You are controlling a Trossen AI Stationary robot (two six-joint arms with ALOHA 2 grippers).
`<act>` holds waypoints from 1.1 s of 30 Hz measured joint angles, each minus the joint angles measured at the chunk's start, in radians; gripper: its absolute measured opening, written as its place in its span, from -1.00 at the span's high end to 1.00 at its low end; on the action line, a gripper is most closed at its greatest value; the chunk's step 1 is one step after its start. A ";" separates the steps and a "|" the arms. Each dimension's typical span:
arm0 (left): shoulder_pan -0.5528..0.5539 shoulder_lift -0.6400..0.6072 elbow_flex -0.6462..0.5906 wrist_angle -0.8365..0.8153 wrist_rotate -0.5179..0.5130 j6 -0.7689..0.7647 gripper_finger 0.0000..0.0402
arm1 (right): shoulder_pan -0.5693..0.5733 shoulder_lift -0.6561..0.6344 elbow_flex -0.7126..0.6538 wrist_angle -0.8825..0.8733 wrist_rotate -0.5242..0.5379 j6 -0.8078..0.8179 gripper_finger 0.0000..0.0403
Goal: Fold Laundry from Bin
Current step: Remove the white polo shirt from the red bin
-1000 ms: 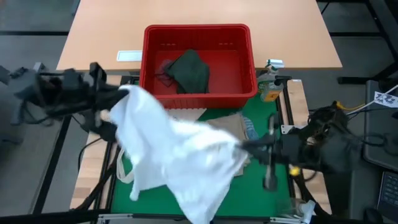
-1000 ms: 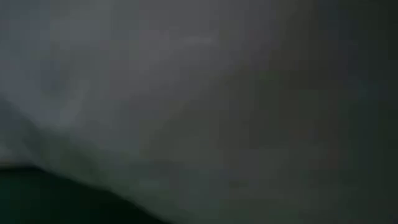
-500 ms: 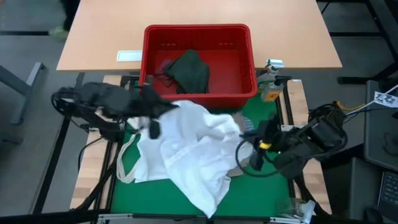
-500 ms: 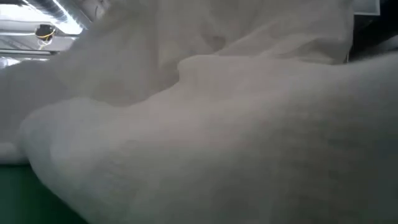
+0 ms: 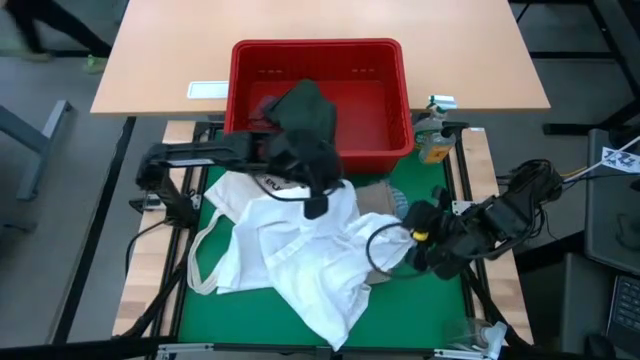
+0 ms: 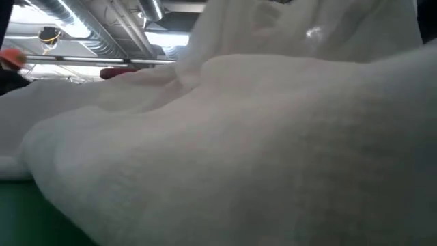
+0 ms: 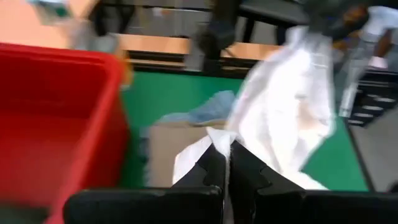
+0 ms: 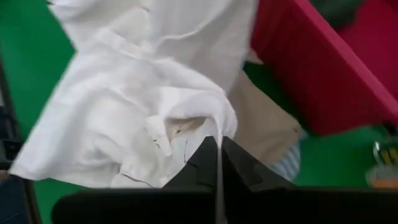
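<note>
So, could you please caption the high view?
Both tools, left and right, pinch a large white cotton shirt before the red plastic bin.

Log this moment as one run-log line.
left gripper: shut on white shirt | right gripper: shut on white shirt | dark top: in bin | tan shirt: on mat, under white shirt

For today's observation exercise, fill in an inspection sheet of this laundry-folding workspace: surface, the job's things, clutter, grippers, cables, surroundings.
Surface: green mat, partly covered by cloth.
Job's things: large white shirt rumpled on the mat; tan shirt and blue-striped cloth beneath its edge; dark green-grey top in the red bin.
Clutter: yellow bottle beside the bin; white tote bag under the shirt.
Grippers: left gripper shut on the shirt; right gripper shut on the shirt.
Cables: black loop by the right arm.
Surroundings: wooden table behind the bin.
</note>
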 joint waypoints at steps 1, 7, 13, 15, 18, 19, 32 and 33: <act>0.010 0.018 0.000 0.017 0.035 0.012 1.00 | 0.000 -0.031 -0.044 0.002 0.000 0.031 0.97; 0.073 0.116 0.000 0.141 0.119 0.065 1.00 | 0.001 -0.236 -0.304 -0.001 0.011 0.220 0.97; 0.133 0.199 0.000 0.308 0.122 0.094 1.00 | -0.024 -0.394 -0.541 -0.001 0.052 0.373 0.97; 0.153 0.221 0.000 0.373 0.121 0.094 1.00 | -0.043 -0.440 -0.605 0.000 0.053 0.393 0.97; 0.177 0.241 0.000 0.443 0.119 0.094 1.00 | -0.089 -0.494 -0.675 -0.001 0.058 0.395 0.97; 0.183 0.246 0.000 0.460 0.117 0.094 1.00 | -0.104 -0.508 -0.692 0.000 0.060 0.392 0.97; 0.217 0.249 0.000 0.492 -0.214 0.179 1.00 | -0.337 -0.604 -0.792 0.001 0.287 0.287 0.97; 0.221 0.249 0.000 0.492 -0.222 0.190 0.99 | -0.352 -0.603 -0.792 0.001 0.306 0.287 0.97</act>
